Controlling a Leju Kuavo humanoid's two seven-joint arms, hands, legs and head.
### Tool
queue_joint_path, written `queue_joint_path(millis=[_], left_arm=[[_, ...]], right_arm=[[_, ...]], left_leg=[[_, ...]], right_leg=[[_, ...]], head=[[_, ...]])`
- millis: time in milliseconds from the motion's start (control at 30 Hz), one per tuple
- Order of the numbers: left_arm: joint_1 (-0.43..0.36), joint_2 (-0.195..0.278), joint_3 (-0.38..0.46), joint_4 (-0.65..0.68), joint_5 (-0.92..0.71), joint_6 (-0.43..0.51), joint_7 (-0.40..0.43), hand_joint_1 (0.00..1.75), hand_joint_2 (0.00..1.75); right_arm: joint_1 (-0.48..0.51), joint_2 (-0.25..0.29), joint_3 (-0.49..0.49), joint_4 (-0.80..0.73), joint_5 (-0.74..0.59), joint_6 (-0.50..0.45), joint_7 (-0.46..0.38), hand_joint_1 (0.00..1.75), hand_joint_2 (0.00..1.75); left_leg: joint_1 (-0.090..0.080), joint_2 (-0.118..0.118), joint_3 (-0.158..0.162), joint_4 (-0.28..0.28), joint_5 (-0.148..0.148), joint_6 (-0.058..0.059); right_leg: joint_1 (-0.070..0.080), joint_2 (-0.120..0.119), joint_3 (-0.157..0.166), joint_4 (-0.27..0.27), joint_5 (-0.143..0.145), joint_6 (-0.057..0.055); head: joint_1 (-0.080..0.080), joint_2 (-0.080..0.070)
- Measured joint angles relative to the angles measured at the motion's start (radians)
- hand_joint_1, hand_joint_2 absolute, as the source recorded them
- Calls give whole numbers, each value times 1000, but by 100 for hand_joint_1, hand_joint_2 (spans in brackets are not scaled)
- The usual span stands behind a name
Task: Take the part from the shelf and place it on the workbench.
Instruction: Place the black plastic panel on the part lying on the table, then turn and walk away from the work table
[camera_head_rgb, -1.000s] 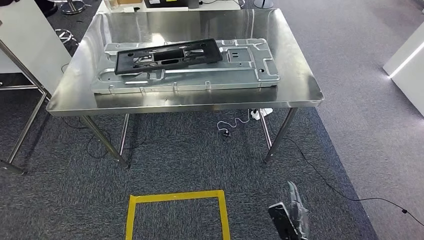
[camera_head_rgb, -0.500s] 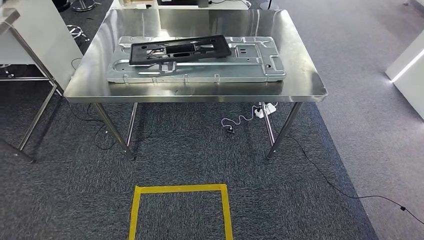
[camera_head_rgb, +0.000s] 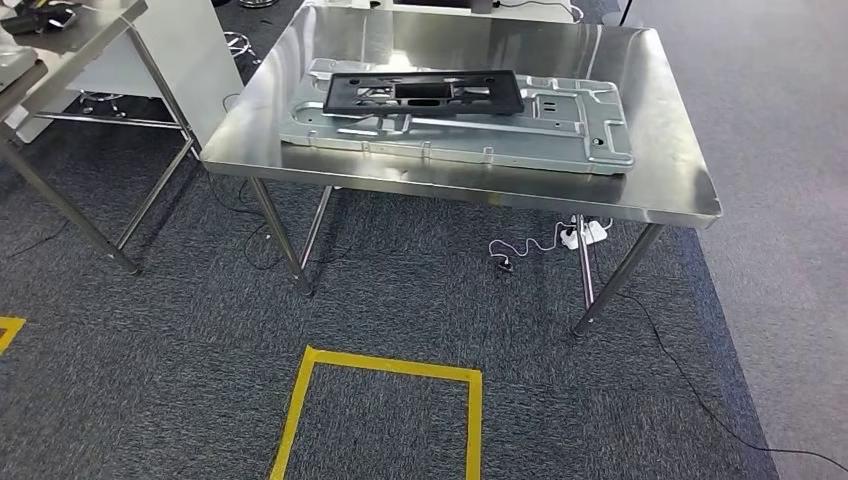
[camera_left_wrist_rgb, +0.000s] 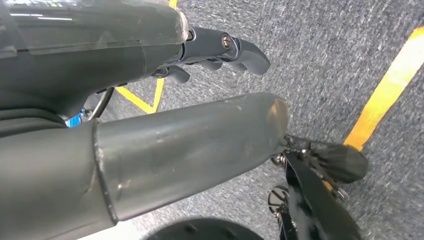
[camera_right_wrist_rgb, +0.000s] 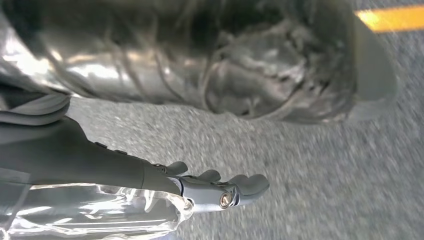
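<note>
Glossy steel workbench (camera_head_rgb: 660, 180), matt carpet (camera_head_rgb: 150, 370)

Dark grey carpet (camera_head_rgb: 150, 400), yellow tape square (camera_head_rgb: 385, 415), steel side table (camera_head_rgb: 60, 40), floor cables (camera_head_rgb: 690, 390)

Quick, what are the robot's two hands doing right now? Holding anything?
Left hand: open, holding nothing.
Right hand: open, holding nothing.

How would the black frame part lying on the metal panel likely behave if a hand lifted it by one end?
The black frame part is long, thin and full of cutouts, so probably light and may flex. It lies flat on the ribbed metal panel, so it is unlikely to roll, though it might slide on the smooth metal.
</note>
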Motion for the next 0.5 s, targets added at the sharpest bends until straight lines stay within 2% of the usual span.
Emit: queue_joint_path(millis=[33, 67, 133, 167, 200, 267, 300, 333, 367, 400, 433, 500], left_arm=[[-1, 0, 0, 0, -2, 2, 0, 0, 0], [-2, 1, 0, 0, -3, 3, 1, 0, 0], [-1, 3, 0, -1, -6, 5, 2, 0, 0], [-1, 4, 0, -1, -7, 6, 3, 0, 0], [-2, 4, 0, -1, -8, 6, 4, 0, 0], [-4, 5, 0, -1, -8, 7, 6, 0, 0], [-4, 6, 0, -1, -8, 7, 7, 0, 0], [-4, 7, 0, -1, -8, 8, 8, 0, 0], [-4, 8, 0, -1, -8, 8, 9, 0, 0], [-4, 9, 0, -1, -8, 8, 10, 0, 0], [-4, 10, 0, -1, -8, 9, 11, 0, 0], [-6, 9, 0, -1, -8, 10, 12, 0, 0]], right_arm=[[-3, -1, -6, 9, 1, 12, 16, 0, 0], [-7, -1, -11, 18, 2, 24, 30, 0, 0], [-15, -2, -21, 36, 4, 48, 53, 0, 0], [-18, -2, -25, 43, 5, 59, 60, 0, 0], [-20, -2, -30, 51, 8, 70, 65, 0, 0], [-21, -2, -36, 65, 16, 94, 73, 0, 0], [-21, -2, -39, 72, 21, 106, 77, 0, 0], [-21, -2, -41, 77, 25, 118, 79, 0, 0], [-21, -3, -43, 82, 30, 129, 81, 0, 0], [-21, -3, -44, 86, 35, 139, 81, 0, 0], [-21, -4, -44, 90, 40, 150, 80, 0, 0], [-21, -7, -45, 96, 49, 164, 79, 0, 0]], left_leg=[[-3, 14, 16, -36, 4, 7], [-7, 19, 19, -47, -1, 16], [-6, 2, 11, -53, 2, 32], [-5, -7, 10, -54, 5, 39], [-3, -15, 8, -57, 10, 47], [-3, -32, 0, -58, 18, 59], [-5, -42, -5, -57, 21, 63], [-7, -53, -9, -55, 24, 65], [-8, -65, -11, -53, 25, 66], [-9, -79, -12, -50, 25, 66], [-10, -93, -13, -47, 26, 65], [-12, -118, -16, -41, 27, 61]], right_leg=[[3, -8, 0, 4, -2, 5], [5, -16, 1, 6, -3, 10], [6, -27, 4, 10, -6, 20], [4, -15, 1, 18, -15, 26], [2, 7, -9, 42, -36, 31], [-1, 61, -57, 153, -107, 36], [-1, 73, -87, 222, -141, 36], [0, 78, -110, 274, -157, 36], [0, 79, -118, 293, -152, 34], [0, 82, -107, 270, -126, 30], [1, 91, -80, 213, -86, 25], [1, 135, -22, 82, -26, 11]], head=[[0, 0], [1, 0], [1, 0], [2, 0], [2, 0], [2, 0], [2, 0], [2, 0], [2, 0], [2, 0], [2, 0], [2, 0]])
